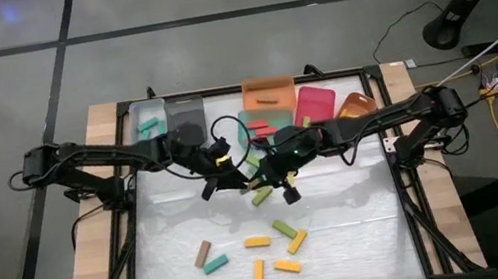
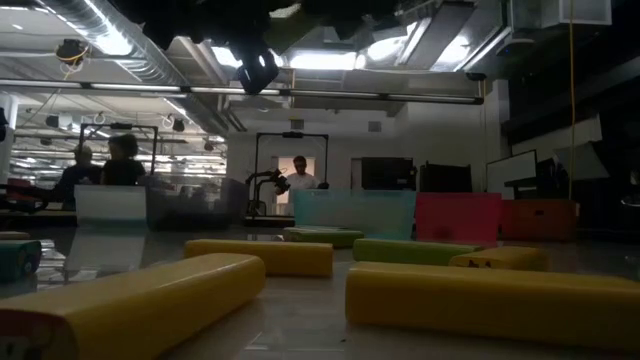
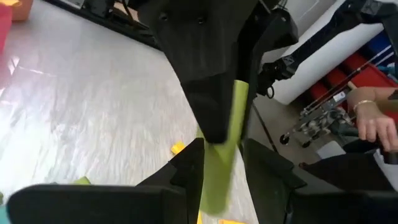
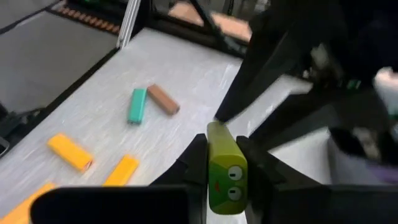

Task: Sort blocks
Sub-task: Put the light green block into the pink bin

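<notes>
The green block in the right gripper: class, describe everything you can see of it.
The green block is a small olive-green bar with rounded edges, smooth and plastic-looking. Its end face carries a cartoon face: two eyes and a red mouth. It sits clamped between the two dark fingers of the right gripper, lifted above the table, with the left gripper's fingers also on its other end.

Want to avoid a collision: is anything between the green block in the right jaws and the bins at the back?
Yes. The left gripper sits close beside the right gripper, which holds the green block. The bins lie behind both arms.
</notes>
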`<state>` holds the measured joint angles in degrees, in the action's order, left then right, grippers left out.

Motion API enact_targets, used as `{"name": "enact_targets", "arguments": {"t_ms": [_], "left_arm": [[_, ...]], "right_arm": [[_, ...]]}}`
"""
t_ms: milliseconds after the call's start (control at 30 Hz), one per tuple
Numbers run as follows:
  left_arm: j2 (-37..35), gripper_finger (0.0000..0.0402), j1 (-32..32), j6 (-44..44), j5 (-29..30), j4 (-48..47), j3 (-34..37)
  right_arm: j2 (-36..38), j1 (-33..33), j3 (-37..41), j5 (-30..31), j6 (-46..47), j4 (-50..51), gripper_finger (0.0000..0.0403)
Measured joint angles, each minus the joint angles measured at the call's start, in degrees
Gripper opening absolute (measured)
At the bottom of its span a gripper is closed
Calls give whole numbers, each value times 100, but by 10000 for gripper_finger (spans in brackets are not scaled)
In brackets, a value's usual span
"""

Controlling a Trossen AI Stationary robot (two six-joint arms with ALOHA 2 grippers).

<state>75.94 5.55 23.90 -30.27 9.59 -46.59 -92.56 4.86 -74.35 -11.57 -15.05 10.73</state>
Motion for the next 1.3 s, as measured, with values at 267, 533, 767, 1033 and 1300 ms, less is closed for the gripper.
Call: {"name": "enact_targets", "arguments": {"t_ms": [267,533,767,1033,1300], "left_arm": [[-24,100,125,334,-244,-788,0],[-24,100,-193,944,-351,-1933,0],[-24,100,-774,758,-272,-2153,0],[-24,100,-1315,1270,188,-2151,0],[-24,100,-1781,1856,1777,-2400,0]], "right_arm": [[243,0,-609,809,-64,2472,69],[252,-521,-1211,2831,-343,5091,69],[208,-1803,-771,2458,-332,5654,69],[219,-2893,-167,1517,-326,5347,85],[174,-3248,125,1505,-327,5167,124]]}}
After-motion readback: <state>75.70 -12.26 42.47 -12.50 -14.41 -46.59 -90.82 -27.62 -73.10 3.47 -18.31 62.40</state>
